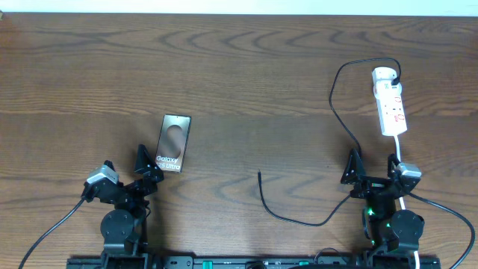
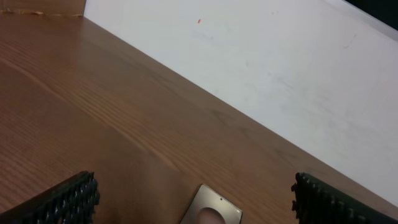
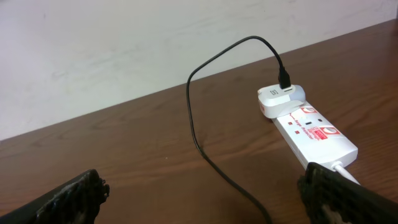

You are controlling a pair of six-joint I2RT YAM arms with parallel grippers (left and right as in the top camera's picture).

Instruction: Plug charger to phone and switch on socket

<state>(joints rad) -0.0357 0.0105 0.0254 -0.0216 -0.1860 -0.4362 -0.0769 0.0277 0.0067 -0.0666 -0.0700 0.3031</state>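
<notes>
I see both pairs of jaws spread and empty. The phone [image 1: 172,143] lies on the table [image 1: 239,75] just ahead of the left gripper [image 1: 125,164]. The socket [image 1: 391,108] lies beyond the right gripper [image 1: 371,166], and the charger [image 3: 189,99] tip is loose between the arms.

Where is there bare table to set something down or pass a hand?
Bare wood spans the middle between the phone and the charger, plus the far left. Crowded around the socket, where the charger loops.
</notes>
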